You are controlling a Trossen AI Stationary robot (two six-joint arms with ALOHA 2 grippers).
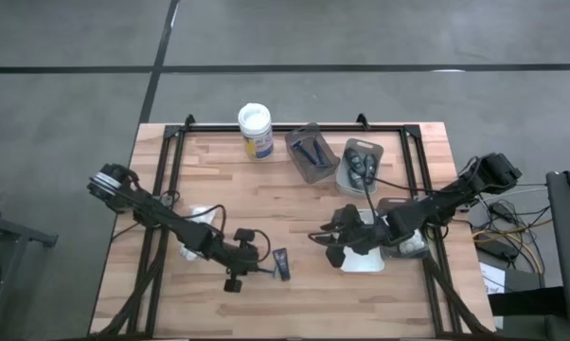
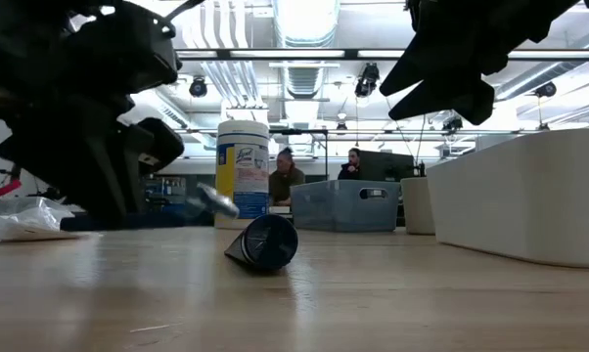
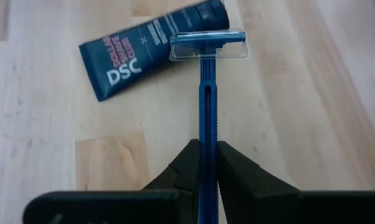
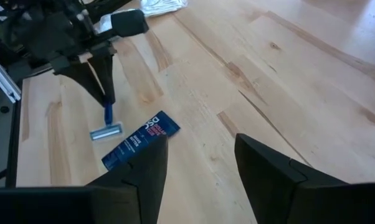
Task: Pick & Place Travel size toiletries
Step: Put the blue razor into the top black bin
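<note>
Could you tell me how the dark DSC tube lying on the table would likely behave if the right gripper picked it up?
The tube tapers to a flat crimped end, so it probably squashes under a firm pinch. Its round cap suggests it might roll in an arc if nudged. It looks small and likely light for the open right gripper.

The razor [image 3: 207, 118] handle's lower end is hidden between the left gripper's fingers [image 3: 178, 174]. The tube [image 3: 151, 51] cap is in view near the top edge.
</note>
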